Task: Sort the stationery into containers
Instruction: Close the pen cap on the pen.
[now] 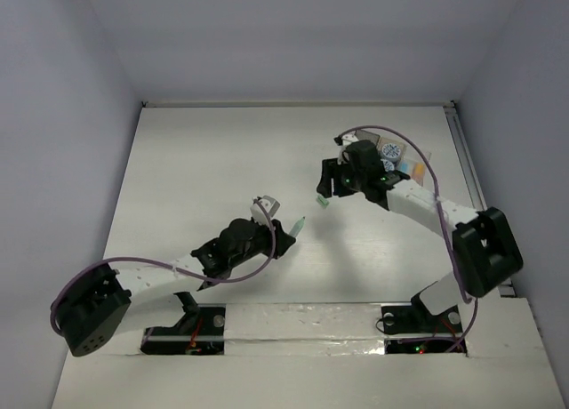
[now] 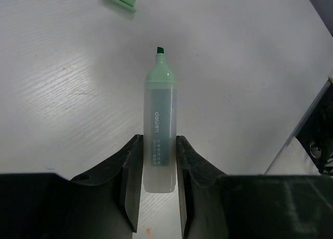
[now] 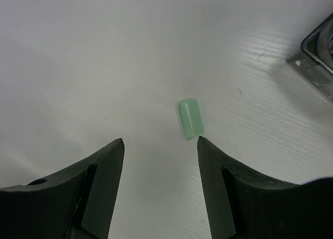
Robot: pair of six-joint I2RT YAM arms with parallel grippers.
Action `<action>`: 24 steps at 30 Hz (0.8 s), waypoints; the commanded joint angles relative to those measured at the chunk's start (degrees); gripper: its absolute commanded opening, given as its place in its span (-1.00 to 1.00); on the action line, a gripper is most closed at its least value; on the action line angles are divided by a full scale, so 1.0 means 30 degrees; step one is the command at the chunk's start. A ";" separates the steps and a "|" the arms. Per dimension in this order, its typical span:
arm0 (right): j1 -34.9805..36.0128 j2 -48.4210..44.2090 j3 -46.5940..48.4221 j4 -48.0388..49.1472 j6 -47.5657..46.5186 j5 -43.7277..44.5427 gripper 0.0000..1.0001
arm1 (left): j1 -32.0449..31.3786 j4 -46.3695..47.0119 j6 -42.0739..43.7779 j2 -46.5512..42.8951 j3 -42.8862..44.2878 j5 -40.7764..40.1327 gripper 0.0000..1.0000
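Mint-green highlighter (image 2: 160, 119), uncapped, dark chisel tip exposed. Rear barrel clamped between narrow jaws of left gripper (image 2: 157, 143), over white table (image 2: 62, 93). Farther out, its cap (image 3: 190, 118) lies flat on the table. Right gripper (image 3: 160, 140) wide apart, holding nothing.

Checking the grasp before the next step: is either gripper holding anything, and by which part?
The left gripper clamps the uncapped green highlighter near its rear end; the right gripper holds nothing.

We see the right tool (image 3: 159, 140) over the white counter (image 3: 93, 52), its jaws standing wide apart. A small mint green cap (image 3: 190, 118) lies flat just beyond one fingertip. A container (image 3: 314, 68) corner shows at the right edge.
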 commanded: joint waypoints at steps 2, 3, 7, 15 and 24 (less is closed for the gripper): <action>0.0829 0.2005 0.2656 -0.2031 -0.1729 0.2270 0.29 | 0.0781 0.2248 -0.0828 -0.0786 -0.0806 0.2334 -1.00; 0.0831 0.2821 0.3009 -0.2731 -0.2399 0.2333 0.29 | 0.0784 0.2394 -0.0916 -0.1019 -0.0981 0.2510 -1.00; 0.1241 0.4524 0.5089 -0.4756 -0.3751 0.3444 0.27 | 0.1602 0.3127 -0.1151 -0.1519 -0.1713 0.3388 -1.00; 0.1651 0.7832 0.7755 -0.6955 -0.5245 0.4210 0.21 | 0.2336 0.3831 -0.1473 -0.1783 -0.2272 0.4502 -1.00; 0.1827 1.0064 0.9369 -0.8713 -0.5365 0.4032 0.07 | 0.2688 0.4504 -0.1678 -0.1492 -0.2594 0.5059 -1.00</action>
